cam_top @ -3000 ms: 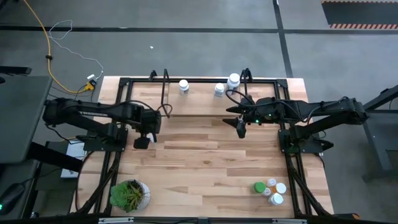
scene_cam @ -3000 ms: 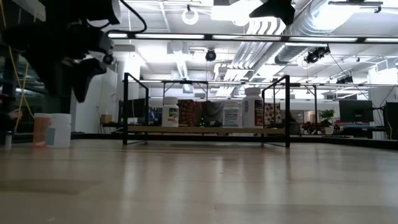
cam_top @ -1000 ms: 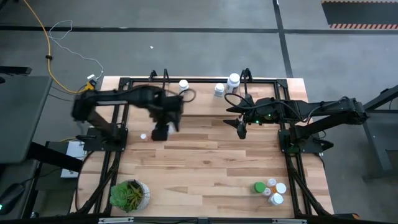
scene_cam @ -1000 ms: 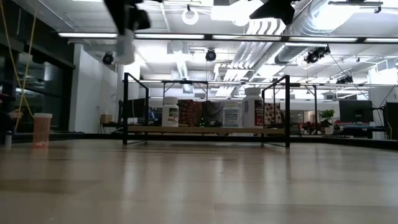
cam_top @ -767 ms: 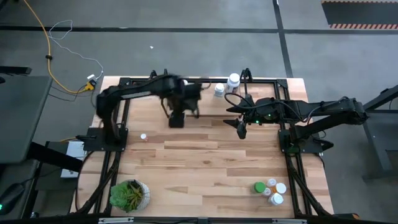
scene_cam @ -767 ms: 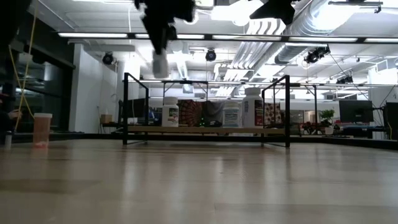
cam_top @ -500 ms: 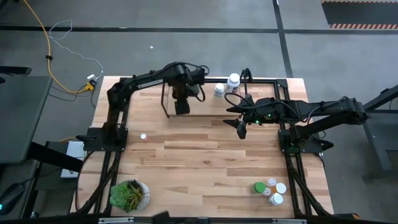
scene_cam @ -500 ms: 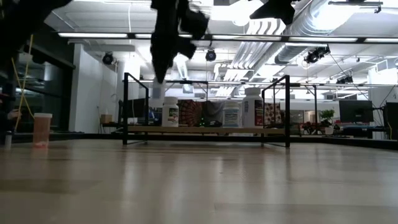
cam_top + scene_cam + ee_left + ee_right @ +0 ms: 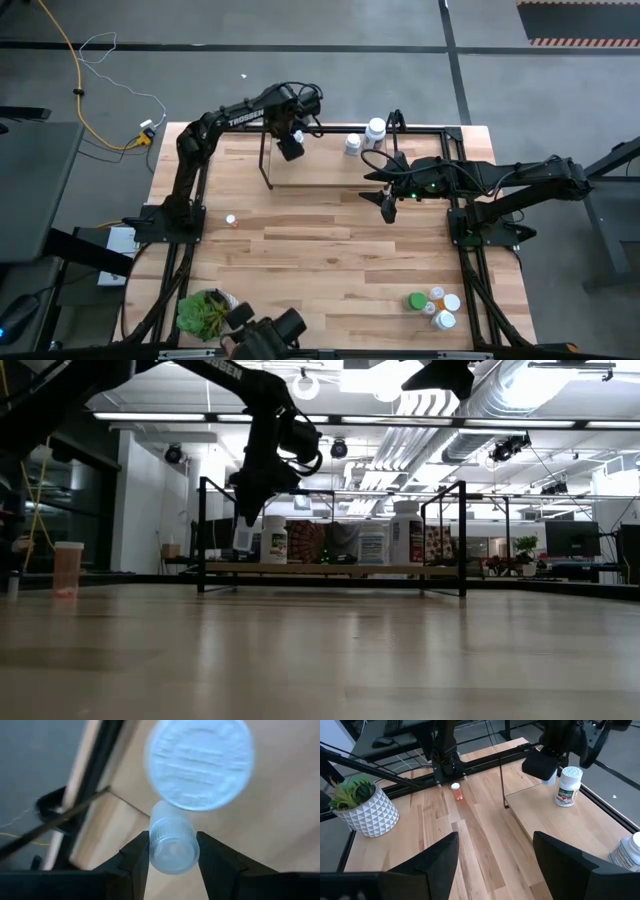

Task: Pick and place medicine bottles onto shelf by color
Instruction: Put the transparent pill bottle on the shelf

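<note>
Over the shelf's left end, the left gripper (image 9: 172, 851) is pinching a small white plastic pill bottle (image 9: 172, 842), hanging beside a white-capped labelled bottle (image 9: 568, 786) standing on the low light-wood shelf (image 9: 330, 172). Farther right, the right gripper (image 9: 388, 207) is hovering with fingers spread.

The left hand (image 9: 243, 532) holds a white bottle (image 9: 243, 536) over the shelf (image 9: 330, 568).

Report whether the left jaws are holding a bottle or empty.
Holding: the left gripper jaws clamp a small white plastic bottle above the light-wood shelf.
</note>
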